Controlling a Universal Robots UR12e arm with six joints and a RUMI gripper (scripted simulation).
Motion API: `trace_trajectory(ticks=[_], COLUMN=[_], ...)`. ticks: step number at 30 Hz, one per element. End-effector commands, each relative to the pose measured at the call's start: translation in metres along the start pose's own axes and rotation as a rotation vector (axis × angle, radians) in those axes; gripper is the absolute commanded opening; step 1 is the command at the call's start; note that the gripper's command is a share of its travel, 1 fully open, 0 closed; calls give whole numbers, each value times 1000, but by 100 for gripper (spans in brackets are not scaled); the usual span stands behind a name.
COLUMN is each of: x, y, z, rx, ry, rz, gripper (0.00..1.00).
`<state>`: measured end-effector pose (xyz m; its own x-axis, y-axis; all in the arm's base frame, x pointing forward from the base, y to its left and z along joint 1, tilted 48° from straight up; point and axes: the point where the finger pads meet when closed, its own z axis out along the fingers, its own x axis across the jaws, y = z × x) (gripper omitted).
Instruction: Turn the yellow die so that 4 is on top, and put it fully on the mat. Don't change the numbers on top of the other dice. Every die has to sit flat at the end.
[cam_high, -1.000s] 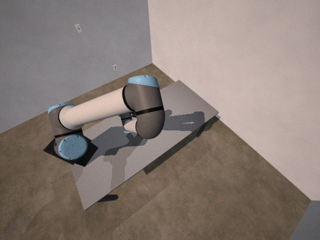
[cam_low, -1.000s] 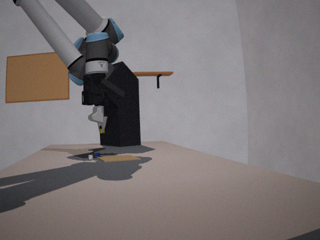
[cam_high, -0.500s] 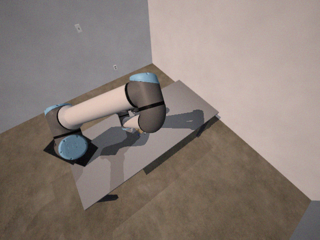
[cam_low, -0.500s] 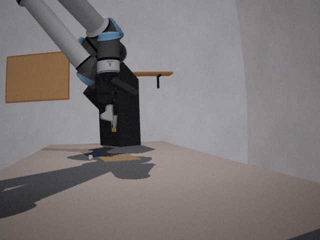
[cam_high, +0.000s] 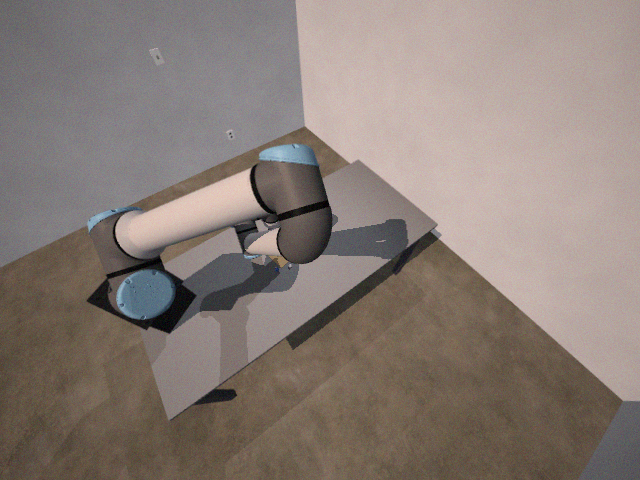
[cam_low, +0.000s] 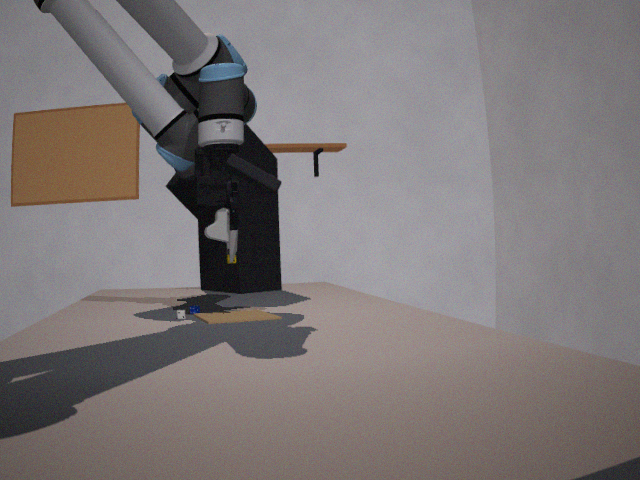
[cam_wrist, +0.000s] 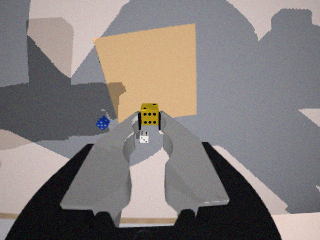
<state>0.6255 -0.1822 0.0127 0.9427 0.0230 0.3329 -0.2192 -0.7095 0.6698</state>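
My gripper (cam_wrist: 150, 112) (cam_low: 231, 259) is shut on the yellow die (cam_wrist: 150, 114) (cam_low: 231, 259) and holds it well above the table. In the wrist view the die's face toward the camera shows six pips. The tan mat (cam_wrist: 150, 65) (cam_low: 238, 315) lies flat on the table below; in the wrist view the die shows over the mat's near edge. A white die (cam_wrist: 144, 139) (cam_low: 180, 313) and a blue die (cam_wrist: 102, 123) (cam_low: 194, 309) rest on the table beside the mat's edge. In the top view the arm hides the gripper and most of the mat.
The grey table (cam_high: 330, 289) (cam_low: 413, 387) carries the arm's shadows. The robot's black base column (cam_low: 253, 232) stands behind the mat. An orange board (cam_low: 74, 153) and a wall shelf (cam_low: 305, 147) hang on the back wall.
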Motion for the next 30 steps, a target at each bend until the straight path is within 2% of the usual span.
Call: trace_trajectory(ticks=[1,15,30], x=[0,0,0], y=[0,0,0], z=[0,9,74], rx=[0,0,0], ry=[1,1,1], rz=[0,1,1], gripper=[0,0,0])
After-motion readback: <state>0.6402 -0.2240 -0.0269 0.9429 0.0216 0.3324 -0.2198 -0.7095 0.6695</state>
